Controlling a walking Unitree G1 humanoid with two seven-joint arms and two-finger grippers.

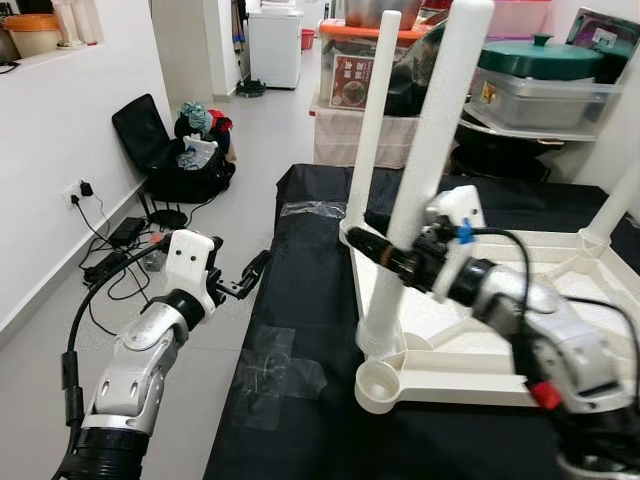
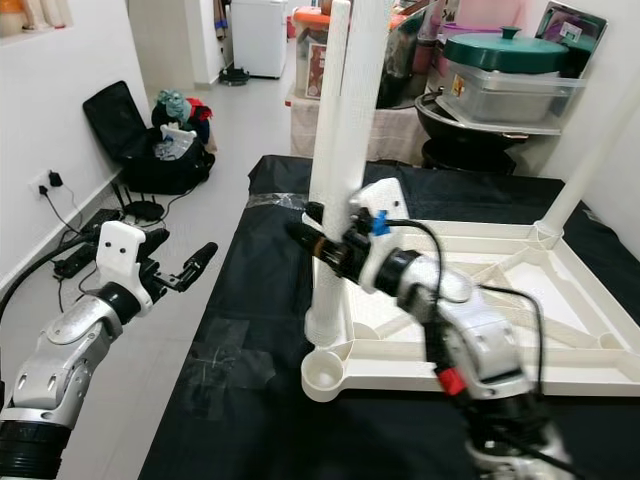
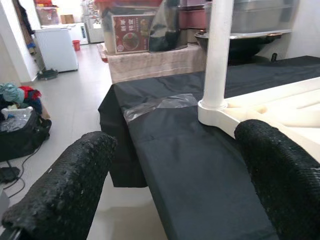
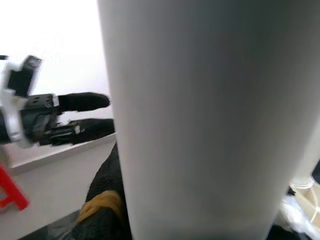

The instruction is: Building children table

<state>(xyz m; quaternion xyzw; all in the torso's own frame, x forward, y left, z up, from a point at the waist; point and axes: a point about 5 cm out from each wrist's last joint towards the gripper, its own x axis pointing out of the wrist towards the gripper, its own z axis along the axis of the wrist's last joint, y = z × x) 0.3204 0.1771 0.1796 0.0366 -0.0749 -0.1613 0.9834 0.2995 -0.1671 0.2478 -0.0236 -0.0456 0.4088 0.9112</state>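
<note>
Your right gripper [image 1: 385, 250] jaws clamped on a white table leg [image 1: 432, 140] by the upturned tabletop [image 1: 560, 300] near the counter [image 1: 300, 330] edge, left gripper [image 1: 250, 275] jaws open over bare floor [image 1: 255, 150]

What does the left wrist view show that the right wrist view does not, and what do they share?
Left wrist view: the black cloth under the upturned table frame, a seated leg standing in a corner socket, a white appliance and a black bag on the floor.

Right wrist view: a close-up of the held leg, clasped by the right gripper, and the left gripper beyond it, jaws open.

Shared: each has an upright white leg and pale floor.
</note>
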